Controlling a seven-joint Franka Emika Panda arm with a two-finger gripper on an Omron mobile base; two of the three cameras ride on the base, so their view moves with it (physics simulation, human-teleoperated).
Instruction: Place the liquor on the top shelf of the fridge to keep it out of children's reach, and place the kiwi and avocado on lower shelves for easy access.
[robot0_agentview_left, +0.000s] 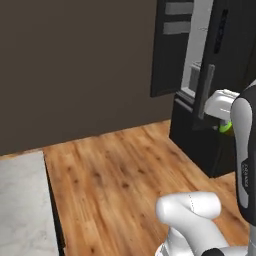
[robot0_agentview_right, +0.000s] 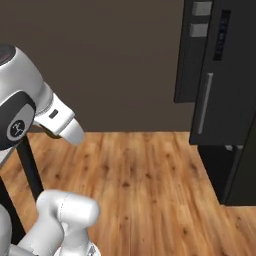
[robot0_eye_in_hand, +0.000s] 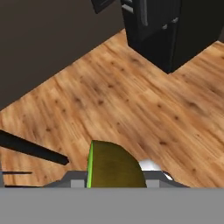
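While the marble counter (robot0_agentview_left: 22, 205) sits lower left in the left base view, the gripper (robot0_agentview_left: 226, 122) at right edge is closed on the avocado (robot0_agentview_left: 226, 127), beside the black fridge (robot0_agentview_left: 200, 65) upper right.

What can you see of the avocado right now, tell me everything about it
The avocado is a smooth oval fruit, olive-yellow across its broad face with a bright lime-green edge along one side. In the hand view it sits at the bottom of the picture, clamped in the shut tool, above the wooden floor. From the left base view just a green sliver peeks out beside the arm, in front of the black fridge.
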